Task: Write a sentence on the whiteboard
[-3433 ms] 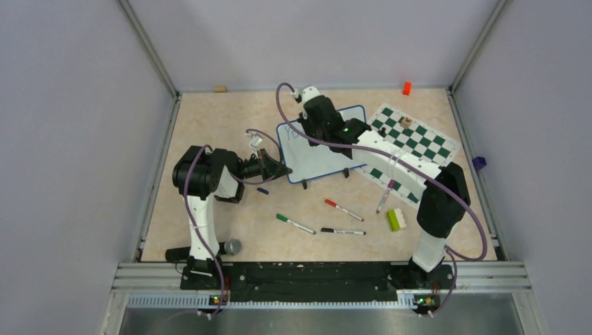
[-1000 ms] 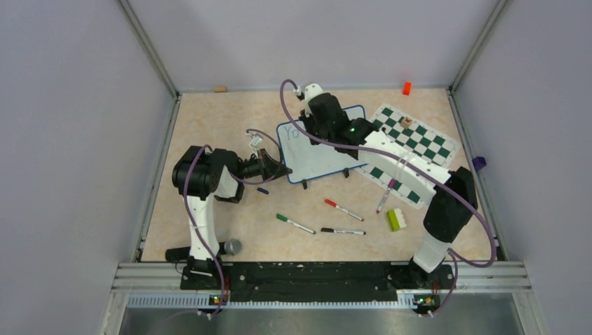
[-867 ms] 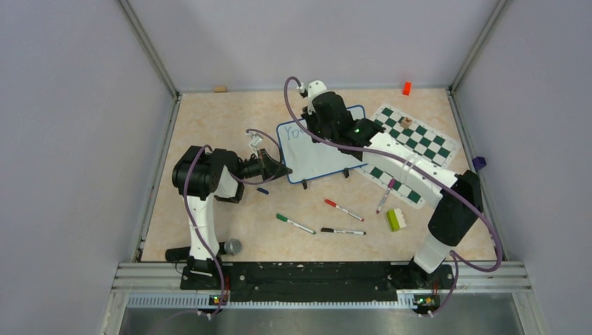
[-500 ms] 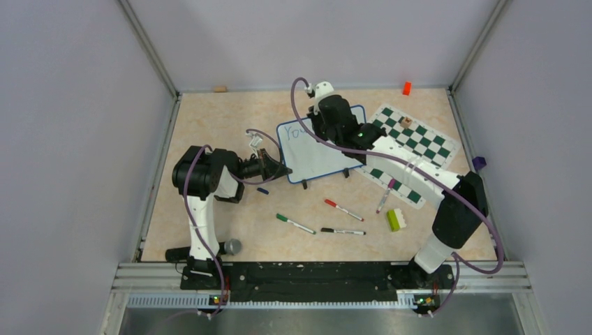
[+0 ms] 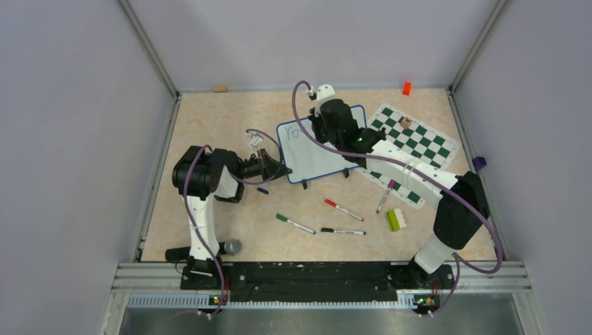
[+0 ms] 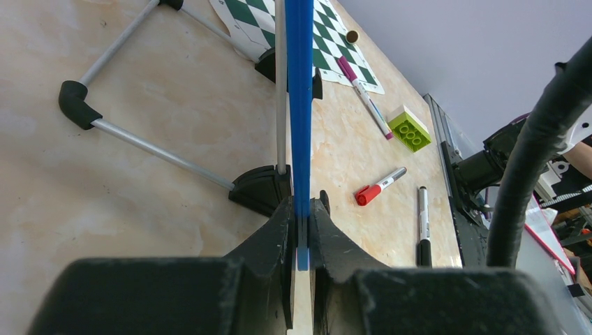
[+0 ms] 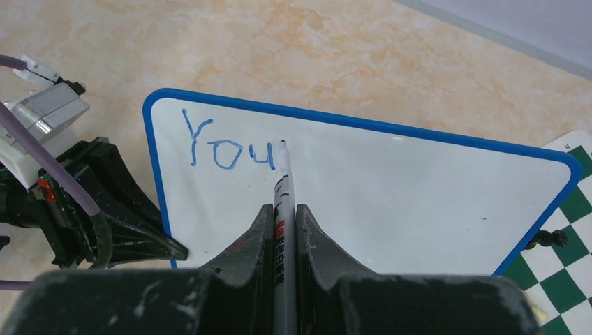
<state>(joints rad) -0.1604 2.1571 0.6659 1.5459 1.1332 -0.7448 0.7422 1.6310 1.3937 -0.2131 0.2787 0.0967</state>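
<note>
The whiteboard (image 5: 314, 157) with a blue frame stands tilted on two black feet mid-table; it fills the right wrist view (image 7: 391, 188). Blue letters "You" (image 7: 227, 145) are written at its top left. My right gripper (image 7: 283, 209) is shut on a white marker (image 7: 283, 185) whose tip sits just right of the "u". In the top view the right gripper (image 5: 328, 125) is over the board's upper middle. My left gripper (image 6: 301, 206) is shut on the board's blue edge (image 6: 300, 105), at its left side (image 5: 279, 167).
The green-and-white chess mat (image 5: 412, 143) lies right of the board. Loose markers lie in front: green (image 5: 294, 223), red (image 5: 343, 209), black (image 5: 342, 231), and a purple one (image 5: 385, 196). A green brick (image 5: 396, 220) and a blue cap (image 5: 262, 190) are nearby.
My right gripper has moved rightward along the top of the board with the marker, and the blue letters have grown from "Yo" to "You". The left arm has not moved.
</note>
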